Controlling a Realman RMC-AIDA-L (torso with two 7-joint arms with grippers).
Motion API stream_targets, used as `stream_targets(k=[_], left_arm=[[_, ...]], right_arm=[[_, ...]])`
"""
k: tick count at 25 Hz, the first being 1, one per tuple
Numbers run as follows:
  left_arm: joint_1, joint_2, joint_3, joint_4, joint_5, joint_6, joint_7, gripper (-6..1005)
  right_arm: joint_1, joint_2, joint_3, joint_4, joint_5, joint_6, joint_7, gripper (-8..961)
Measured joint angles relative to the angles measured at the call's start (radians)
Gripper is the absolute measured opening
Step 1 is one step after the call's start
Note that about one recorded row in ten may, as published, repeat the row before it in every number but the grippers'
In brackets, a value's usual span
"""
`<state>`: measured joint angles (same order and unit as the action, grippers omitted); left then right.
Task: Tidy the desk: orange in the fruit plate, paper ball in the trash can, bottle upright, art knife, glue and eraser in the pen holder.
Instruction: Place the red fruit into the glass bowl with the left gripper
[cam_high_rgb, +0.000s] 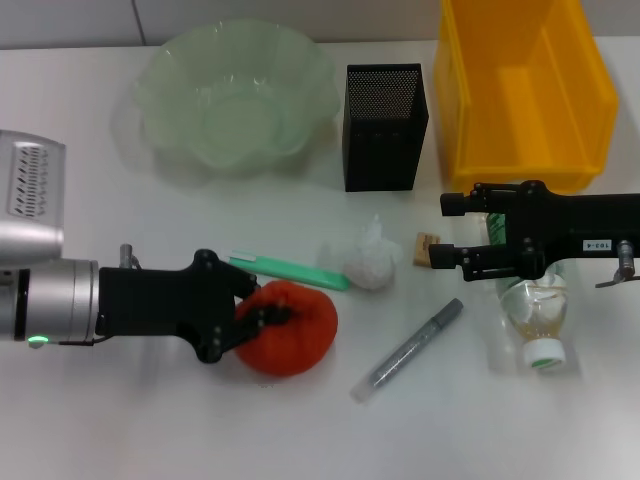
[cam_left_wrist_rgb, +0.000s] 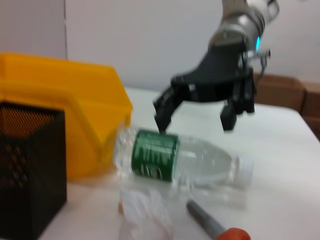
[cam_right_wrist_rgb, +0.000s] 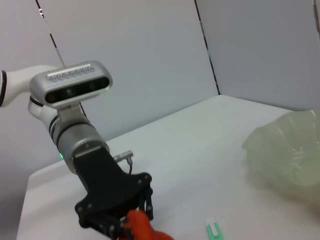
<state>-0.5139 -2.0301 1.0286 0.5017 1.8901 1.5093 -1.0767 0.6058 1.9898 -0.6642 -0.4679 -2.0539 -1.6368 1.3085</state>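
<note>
My left gripper (cam_high_rgb: 250, 315) is shut on the left side of the orange (cam_high_rgb: 292, 326), which rests on the table near the front; the right wrist view shows the orange (cam_right_wrist_rgb: 141, 226) between those fingers. My right gripper (cam_high_rgb: 445, 232) hangs open just above the bottle (cam_high_rgb: 535, 308), which lies on its side with its cap toward me. The left wrist view shows the right gripper (cam_left_wrist_rgb: 195, 120) hovering above the bottle (cam_left_wrist_rgb: 175, 160) without touching it. Between the arms lie the green art knife (cam_high_rgb: 290, 268), paper ball (cam_high_rgb: 370, 262), eraser (cam_high_rgb: 427, 248) and grey glue stick (cam_high_rgb: 408, 350).
Along the back stand the pale-green fruit plate (cam_high_rgb: 235, 95), the black mesh pen holder (cam_high_rgb: 385, 125) and the yellow trash can (cam_high_rgb: 520, 90). The trash can's front wall is close behind my right gripper.
</note>
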Motion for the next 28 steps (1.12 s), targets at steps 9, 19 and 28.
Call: stream_targets(k=[9, 19, 28], left_arm=[[0.0, -0.024, -0.163, -0.003, -0.001, 0.084, 0.049, 85], [0.002, -0.035, -0.208, -0.054, -0.131, 0.065, 0.096, 57], [-0.001, -0.038, -0.208, -0.107, -0.276, 0.0, 0.13, 56]], right_arm=[[-0.002, 0.007, 0.004, -0.002, 0.003, 0.008, -0.008, 814], [-0.014, 0.019, 0.01, -0.005, 0.009, 0.022, -0.037, 814], [-0.02, 0.02, 0.01, -0.006, 0.009, 0.05, -0.05, 813]])
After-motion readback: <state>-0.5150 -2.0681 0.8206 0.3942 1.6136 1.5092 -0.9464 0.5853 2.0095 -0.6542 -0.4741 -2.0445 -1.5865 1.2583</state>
